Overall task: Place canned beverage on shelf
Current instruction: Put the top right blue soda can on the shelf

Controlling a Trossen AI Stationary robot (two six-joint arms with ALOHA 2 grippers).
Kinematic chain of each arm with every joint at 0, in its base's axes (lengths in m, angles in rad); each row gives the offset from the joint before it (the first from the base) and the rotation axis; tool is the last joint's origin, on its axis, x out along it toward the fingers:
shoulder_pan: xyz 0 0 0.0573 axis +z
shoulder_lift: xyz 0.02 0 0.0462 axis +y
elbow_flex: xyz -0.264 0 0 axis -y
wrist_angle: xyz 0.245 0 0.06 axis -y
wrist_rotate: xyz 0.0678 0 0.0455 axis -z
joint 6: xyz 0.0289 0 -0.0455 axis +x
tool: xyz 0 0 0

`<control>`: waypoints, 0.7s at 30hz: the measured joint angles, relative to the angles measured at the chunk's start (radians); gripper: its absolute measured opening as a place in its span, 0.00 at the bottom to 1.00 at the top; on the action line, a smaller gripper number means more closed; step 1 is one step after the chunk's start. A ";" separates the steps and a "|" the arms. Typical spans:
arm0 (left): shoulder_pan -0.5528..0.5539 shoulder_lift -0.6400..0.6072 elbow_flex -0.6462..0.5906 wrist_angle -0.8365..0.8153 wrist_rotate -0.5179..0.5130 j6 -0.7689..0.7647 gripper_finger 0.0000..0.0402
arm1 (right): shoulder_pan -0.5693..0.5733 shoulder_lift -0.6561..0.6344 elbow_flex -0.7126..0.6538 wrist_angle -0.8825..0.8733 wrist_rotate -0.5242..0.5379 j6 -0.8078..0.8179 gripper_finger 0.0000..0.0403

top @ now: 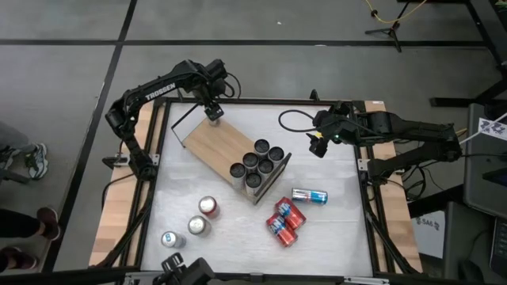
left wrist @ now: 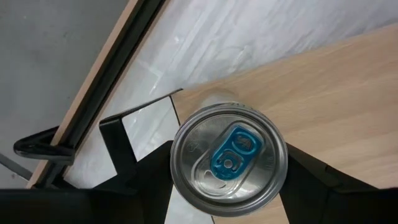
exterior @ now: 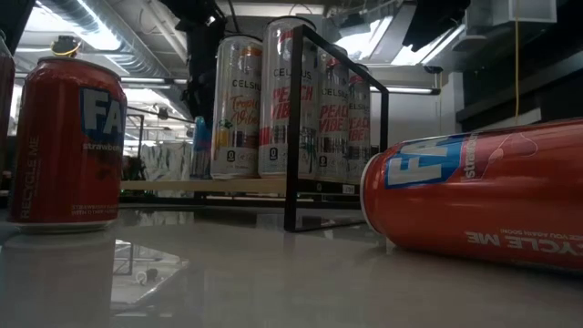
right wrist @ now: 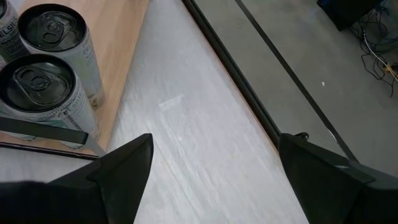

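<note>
The can [left wrist: 228, 160] in the left claw [top: 214, 112] is a slim silver one with a blue pull tab, seen end-on in the left wrist view. The claw's 2 dark fingers [left wrist: 152, 171] press on either side of it, part-way apart and closed on the can, holding it upright. It hangs over the far left end of the shelf [top: 220, 142], near that end's corner, with the black wire frame [left wrist: 118, 140] just beside it. Whether the can's base already touches the board cannot be told.

The shelf is a pale wood board on a thin black frame, lying at a slant on the white table [top: 333, 229]. Its left part is bare wood. At its right end stand 6 tall cans [top: 255, 161] with dark tops, packed close together; in the low view their labels read CELSIUS.

On the table in front of the shelf, 3 short cans stand upright at the left: 1 red [top: 208, 207], 1 silver [top: 198, 226], 1 pale blue [top: 169, 239]. Further right, 2 red cans [top: 284, 222] lie on their sides, touching, and a blue-and-silver can [top: 309, 195] lies on its side just beyond them.

The right claw [top: 318, 146] hovers over bare table just right of the shelf's right end, fingers spread and holding nothing.
</note>
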 joint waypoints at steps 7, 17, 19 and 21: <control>0.002 0.000 0.000 0.000 0.001 0.041 0.56 | 0.000 0.000 0.000 0.000 0.000 0.000 0.85; 0.000 0.000 -0.001 0.000 0.003 0.010 0.61 | 0.000 0.000 0.000 0.000 0.000 0.000 0.85; 0.000 0.000 -0.001 0.000 0.000 0.009 0.63 | 0.000 0.000 0.000 0.000 0.000 0.000 0.85; -0.001 0.001 -0.002 0.000 -0.001 0.007 0.64 | 0.000 0.000 0.000 0.000 0.000 0.000 0.85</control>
